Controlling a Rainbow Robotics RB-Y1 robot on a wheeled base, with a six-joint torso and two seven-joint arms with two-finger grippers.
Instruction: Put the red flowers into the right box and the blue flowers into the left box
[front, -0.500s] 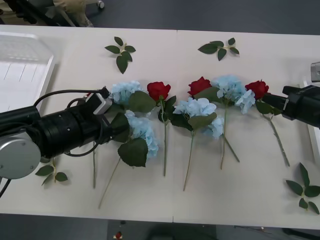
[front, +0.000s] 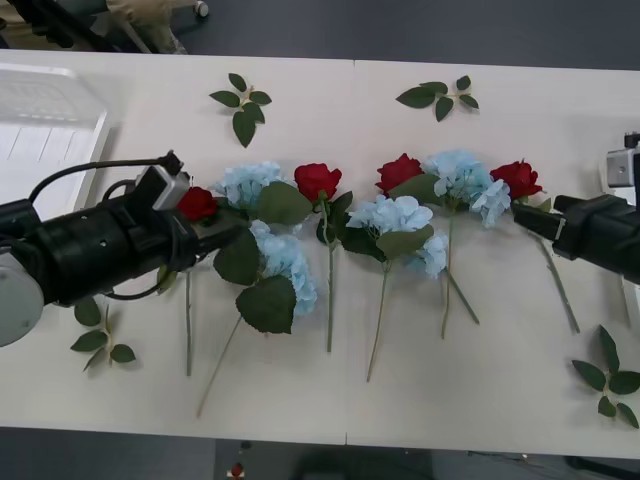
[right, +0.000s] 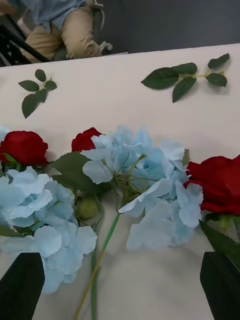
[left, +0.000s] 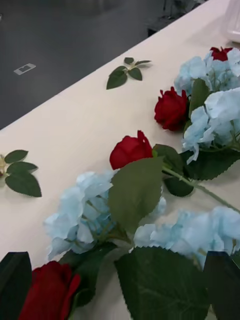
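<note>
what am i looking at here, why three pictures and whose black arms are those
It is a two-armed robot at a white table, photographed at one moment by three cameras. The wide picture looks down from above the arms; the two upright ones come from a camera on each wrist, with that arm's black fingers at the bottom corners.

The left claw sits over a red rose at the left end of the row, the right claw beside the rightmost rose. Both are open and hold nothing.

Red roses and pale blue hydrangeas lie in a row, with loose leaf sprigs around. A white slotted box sits far left.
</note>
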